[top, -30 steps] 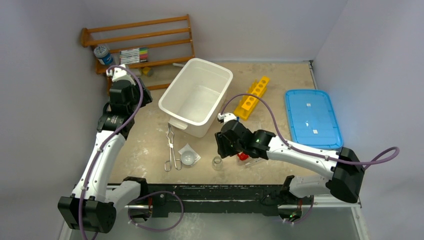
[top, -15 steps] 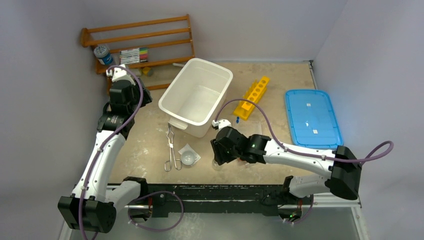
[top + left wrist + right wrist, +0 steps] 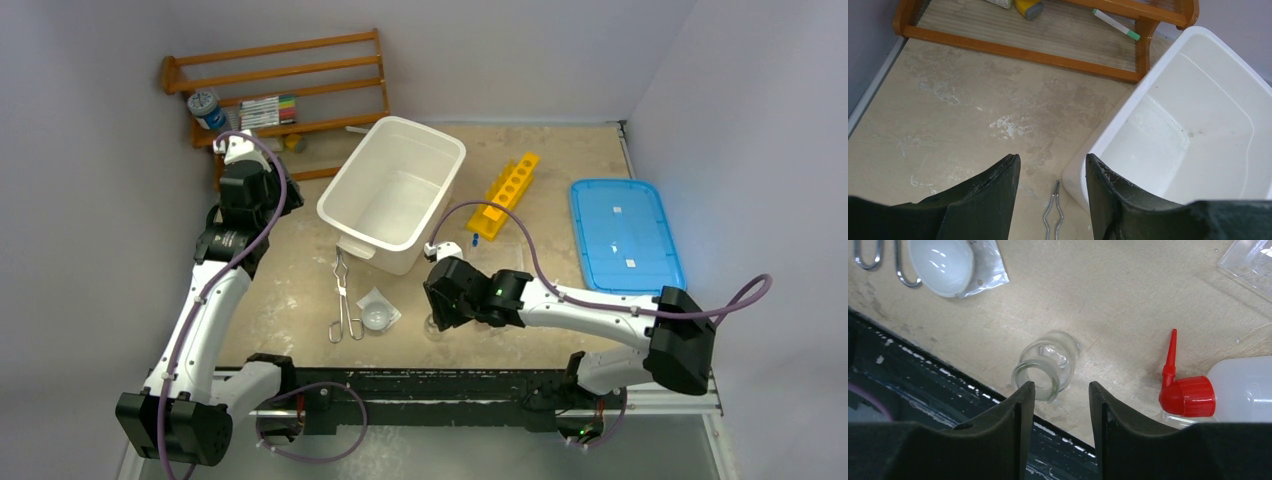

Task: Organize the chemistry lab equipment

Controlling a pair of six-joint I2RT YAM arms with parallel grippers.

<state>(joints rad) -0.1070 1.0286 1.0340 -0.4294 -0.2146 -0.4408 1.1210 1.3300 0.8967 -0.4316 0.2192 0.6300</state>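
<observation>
A tiny clear glass jar (image 3: 1045, 367) stands upright by the table's near edge, its mouth toward my right gripper (image 3: 1062, 390). That gripper is open; its fingertips (image 3: 1025, 392) sit just short of the jar's rim, with nothing between them. The squeeze bottle with the red cap (image 3: 1188, 396) lies to the right of it. The round dish in its packet (image 3: 377, 312) and the metal tongs (image 3: 343, 300) lie left of the jar. My left gripper (image 3: 1053, 162) hangs open and empty above the tips of the tongs (image 3: 1054, 215), beside the white bin (image 3: 1198, 30).
The white bin (image 3: 347, 165) stands mid-table. A yellow tube rack (image 3: 505, 192) and a blue lid (image 3: 625, 235) are to its right. A wooden shelf (image 3: 280, 85) with markers (image 3: 268, 108) stands at the back left. The black front rail (image 3: 923, 390) runs just beneath the jar.
My right gripper has moved slightly toward the near edge, and its jaws have narrowed a little. The left arm has not moved.
</observation>
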